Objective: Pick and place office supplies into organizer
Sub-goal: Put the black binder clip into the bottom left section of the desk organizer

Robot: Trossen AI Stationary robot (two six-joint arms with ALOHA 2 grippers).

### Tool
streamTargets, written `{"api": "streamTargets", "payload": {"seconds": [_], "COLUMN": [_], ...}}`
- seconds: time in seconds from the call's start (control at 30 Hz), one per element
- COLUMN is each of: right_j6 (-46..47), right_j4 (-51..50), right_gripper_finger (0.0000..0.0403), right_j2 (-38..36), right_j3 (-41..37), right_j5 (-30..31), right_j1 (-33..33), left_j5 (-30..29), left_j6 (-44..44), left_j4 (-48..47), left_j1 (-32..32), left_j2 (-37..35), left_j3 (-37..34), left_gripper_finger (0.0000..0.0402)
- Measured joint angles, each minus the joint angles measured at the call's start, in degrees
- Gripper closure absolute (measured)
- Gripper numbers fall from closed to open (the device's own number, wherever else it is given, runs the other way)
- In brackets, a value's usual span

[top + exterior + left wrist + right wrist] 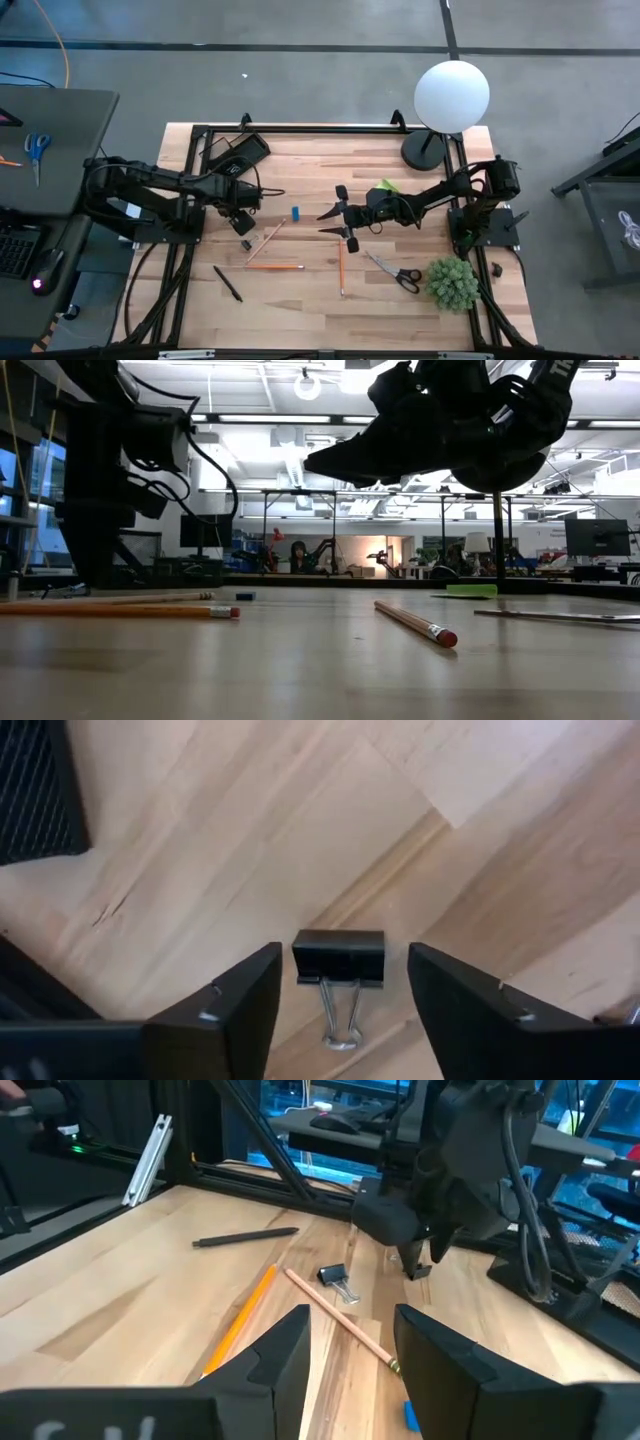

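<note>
A small black binder clip (338, 960) lies flat on the wooden table, its wire handles toward my left gripper (345, 955). That gripper points down, open, a finger on each side of the clip without touching it. In the right wrist view the clip (335, 1275) lies just beside the left gripper (415, 1265). The black organizer (240, 155) sits at the far left. My right gripper (322, 223) hovers open and level over the table's middle, holding nothing.
On the table lie a blue eraser (296, 212), a wooden pencil (265, 240), two orange pencils (273, 266) (340, 270), a black pen (227, 283), scissors (392, 270) and a green sticky pad (385, 187). A lamp base (425, 150) and a plant (452, 283) stand at the right.
</note>
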Motion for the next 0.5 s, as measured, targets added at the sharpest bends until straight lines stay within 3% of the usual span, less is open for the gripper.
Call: {"api": "streamTargets", "payload": {"seconds": [0.23, 0.5], "right_j6": [0.68, 0.44], "right_j4": [-0.45, -0.49], "right_gripper_finger": [0.0265, 0.0265], "right_j2": [0.00, -0.02], "right_j3": [0.00, 0.00], "right_j5": [0.03, 0.03], "right_j1": [0.07, 0.07], "left_j5": [-0.01, 0.08], "left_j6": [-3.23, -4.55], "left_j4": [0.36, 3.38], "left_j1": [3.41, 3.84], "left_j2": [0.00, -0.26], "left_j3": [-2.45, -5.17], "left_gripper_finger": [0.0230, 0.0236]}}
